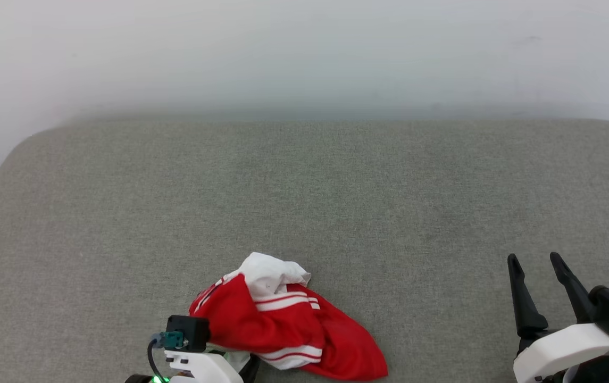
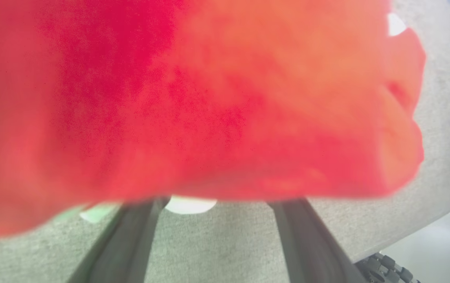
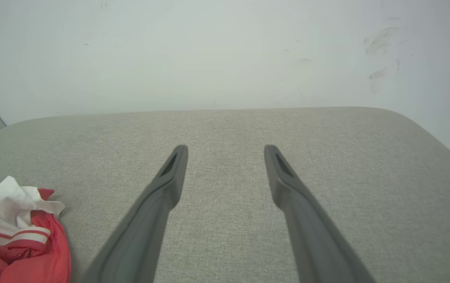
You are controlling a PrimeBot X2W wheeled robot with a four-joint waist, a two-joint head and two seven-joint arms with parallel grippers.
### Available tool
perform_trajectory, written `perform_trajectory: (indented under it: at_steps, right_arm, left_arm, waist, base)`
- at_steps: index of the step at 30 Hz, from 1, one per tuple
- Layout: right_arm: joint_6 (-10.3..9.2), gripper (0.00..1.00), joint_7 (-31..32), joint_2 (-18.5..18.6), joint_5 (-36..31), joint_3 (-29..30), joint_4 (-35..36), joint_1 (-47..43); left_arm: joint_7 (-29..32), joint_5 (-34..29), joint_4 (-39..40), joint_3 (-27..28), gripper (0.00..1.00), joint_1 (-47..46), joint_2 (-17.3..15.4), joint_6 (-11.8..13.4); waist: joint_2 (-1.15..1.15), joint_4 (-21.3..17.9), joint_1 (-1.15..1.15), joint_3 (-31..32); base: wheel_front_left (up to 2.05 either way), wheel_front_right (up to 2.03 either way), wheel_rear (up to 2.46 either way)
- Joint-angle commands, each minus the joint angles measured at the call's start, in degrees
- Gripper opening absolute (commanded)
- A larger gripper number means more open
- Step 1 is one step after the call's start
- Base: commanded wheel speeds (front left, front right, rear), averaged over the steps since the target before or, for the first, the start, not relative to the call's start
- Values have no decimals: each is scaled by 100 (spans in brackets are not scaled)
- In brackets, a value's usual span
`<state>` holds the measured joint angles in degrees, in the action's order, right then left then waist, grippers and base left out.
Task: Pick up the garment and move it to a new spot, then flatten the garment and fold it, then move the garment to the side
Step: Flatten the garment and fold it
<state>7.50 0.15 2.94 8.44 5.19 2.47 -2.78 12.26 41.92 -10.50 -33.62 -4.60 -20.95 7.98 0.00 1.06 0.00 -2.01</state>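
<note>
The garment (image 1: 288, 324) lies crumpled at the lower centre-left of the head view on the grey fabric-covered desk (image 1: 304, 202) — red body, white sleeve bunched on top. The left gripper (image 2: 217, 212) sits at its near edge, fingers spread apart, tips hidden behind blurred red cloth. The right gripper (image 1: 533, 259) hovers at the lower right — fingers apart, nothing between them, well apart from the garment.

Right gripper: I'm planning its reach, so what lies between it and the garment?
Bare grey surface between the right gripper and the garment, per head view.

Grey fabric-covered surface (image 1: 336, 202), pale wall (image 1: 304, 53) behind, faint scuffs (image 3: 379, 38)
</note>
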Motion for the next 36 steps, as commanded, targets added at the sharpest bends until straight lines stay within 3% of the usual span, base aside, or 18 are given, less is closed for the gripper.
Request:
perform_trajectory:
  at_steps: [1, 7, 15, 22, 27, 31, 36]
  right_arm:
    - [-2, 100, 20, -9, -16, 6, 28, -69]
    - [-2, 100, 108, -9, -36, 24, 115, -204]
    - [-2, 100, 181, -9, -60, 33, 232, -268]
    - [-2, 100, 281, -9, -26, 45, 247, -351]
    - [-2, 100, 570, -10, 51, 3, 186, -363]
    - [-2, 100, 1136, -1, 154, -333, -28, -141]
    - [-2, 100, 2088, 299, 557, -939, -498, 273]
  left_arm:
    - [-124, -50, 36, 24, 100, 41, 13, -13]
    - [-1363, -424, 242, 272, 100, 8, 112, 134]
    - [-2424, -935, 475, 427, 100, -181, 155, 294]
    - [-2672, -1166, 666, 624, 100, -40, 167, 504]
    - [-2710, -1235, 747, 712, 100, -39, 186, 506]
    - [-2724, -1306, 762, 722, 100, -122, 209, 484]
    - [-2738, -1382, 749, 726, 100, -234, 259, 448]
  waist:
    - [0, 2, 0, 72]
    - [0, 7, 0, 266]
    - [0, 10, 0, 362]
    - [0, 9, 0, 396]
    - [0, 147, 0, 372]
    - [0, 351, 0, 301]
    - [0, 686, 0, 146]
  base:
    - [0, 0, 0]
    - [0, 0, 0]
    - [0, 0, 0]
    - [0, 0, 0]
    - [0, 0, 0]
    - [0, 0, 0]
    - [0, 0, 0]
